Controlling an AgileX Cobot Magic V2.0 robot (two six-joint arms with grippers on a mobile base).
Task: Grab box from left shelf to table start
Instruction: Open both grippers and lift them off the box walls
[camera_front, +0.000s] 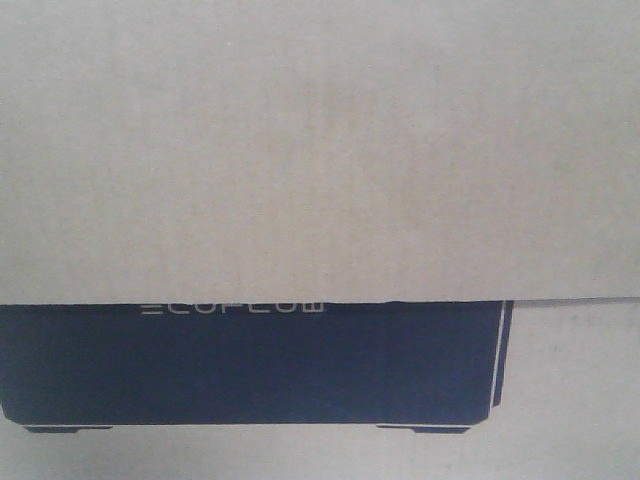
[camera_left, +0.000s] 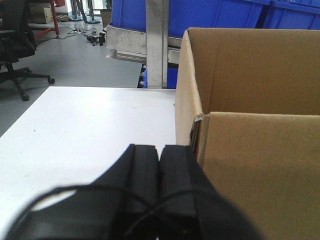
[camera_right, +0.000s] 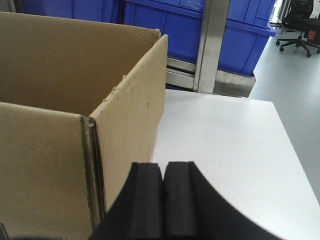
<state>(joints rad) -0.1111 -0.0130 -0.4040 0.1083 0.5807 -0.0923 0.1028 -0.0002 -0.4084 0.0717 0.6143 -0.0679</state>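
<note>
Pressing in from either side, the two arms flank the box (camera_left: 250, 150), which sits open-topped on the white table (camera_left: 90, 130). The left gripper (camera_left: 159, 185), fingers together, lies just beside its left wall; the right gripper (camera_right: 162, 200), likewise closed, beside its right wall, apparently squeezing rather than pinching.

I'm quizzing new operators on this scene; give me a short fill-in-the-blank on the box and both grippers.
1. The box stands on a ____ table.
2. The left gripper has its jaws ____.
3. The right gripper holds ____.
4. Behind the table stand ____ plastic bins.

Missing words: white; shut; nothing; blue
</note>
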